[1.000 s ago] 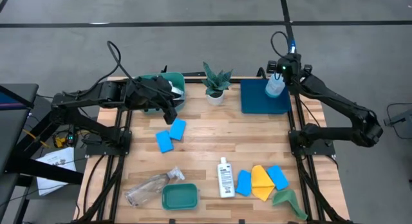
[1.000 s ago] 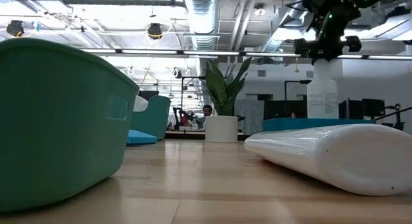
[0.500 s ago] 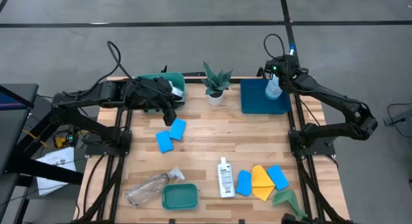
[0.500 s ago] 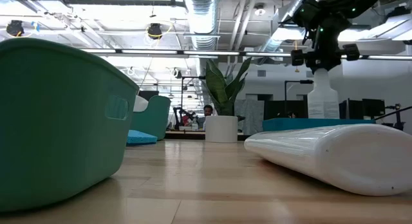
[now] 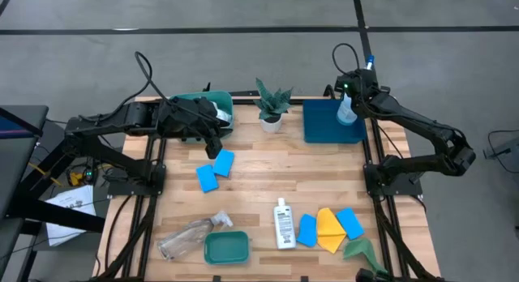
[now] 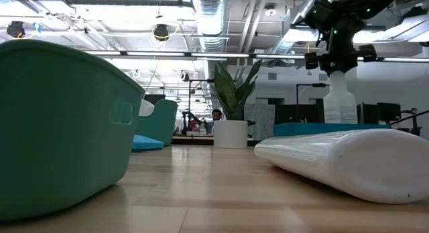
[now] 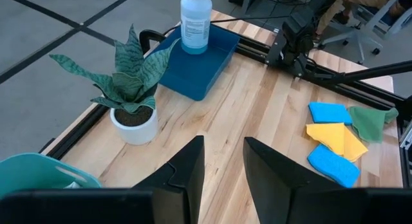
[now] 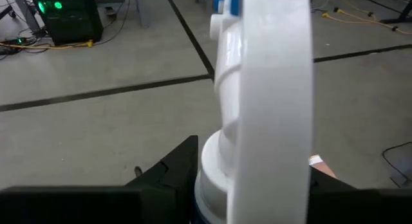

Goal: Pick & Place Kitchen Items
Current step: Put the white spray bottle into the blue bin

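Observation:
A white spray bottle with a white trigger and a blue nozzle stands in the dark blue tray at the table's far right. My right gripper is shut on its top. My left gripper hangs open and empty over the table's left half, just in front of a green tub that has something white in it. Two blue sponges lie under it. Near the front edge lie a clear spray bottle, a small white bottle, two more blue sponges, a yellow cloth and a green cloth. My right gripper has the white spray bottle between its two fingers at the neck, just under the white trigger head. One finger lies against the bottle's neck; the bottle partly hides the other. The fingers slant down from the table's far right. The bottle stands upright, base on the tray floor.
A small potted plant stands at the far edge between the tub and the tray. A second, low green tub sits at the front edge beside the clear spray bottle. The middle of the wooden table is bare.
My right gripper has gone down over the dark blue tray with the white spray bottle and turned at the wrist. The bottle, which hung tilted above the tray, now stands upright in it.

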Controlling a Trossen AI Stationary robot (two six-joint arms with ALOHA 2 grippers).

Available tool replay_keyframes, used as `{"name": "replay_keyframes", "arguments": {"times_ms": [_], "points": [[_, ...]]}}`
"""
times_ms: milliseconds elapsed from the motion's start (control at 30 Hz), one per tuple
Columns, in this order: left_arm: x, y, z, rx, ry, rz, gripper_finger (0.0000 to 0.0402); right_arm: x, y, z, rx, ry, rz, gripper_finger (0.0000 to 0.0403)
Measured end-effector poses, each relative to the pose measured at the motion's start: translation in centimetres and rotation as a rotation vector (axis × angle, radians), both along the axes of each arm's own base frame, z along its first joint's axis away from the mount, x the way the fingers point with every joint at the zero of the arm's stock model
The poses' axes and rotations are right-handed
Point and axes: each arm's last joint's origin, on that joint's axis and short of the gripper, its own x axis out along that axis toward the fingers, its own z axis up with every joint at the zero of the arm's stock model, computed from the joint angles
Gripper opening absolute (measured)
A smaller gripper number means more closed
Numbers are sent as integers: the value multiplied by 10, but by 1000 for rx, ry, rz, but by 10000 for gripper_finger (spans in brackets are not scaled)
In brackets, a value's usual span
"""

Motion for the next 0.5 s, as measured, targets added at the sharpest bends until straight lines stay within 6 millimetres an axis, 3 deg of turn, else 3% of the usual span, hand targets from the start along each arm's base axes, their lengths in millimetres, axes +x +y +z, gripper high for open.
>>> {"name": "replay_keyframes", "arguments": {"times_ms": [167,267,500], "points": [[0,0,0,0,0,0,104,-1,0,1,-17,14,-23,263],[0,-1,0,-10,1,-16,104,-1,0,1,-22,16,-27,319],[0,-1,0,-19,1,-30,104,0,1,2,-20,15,-20,371]]}}
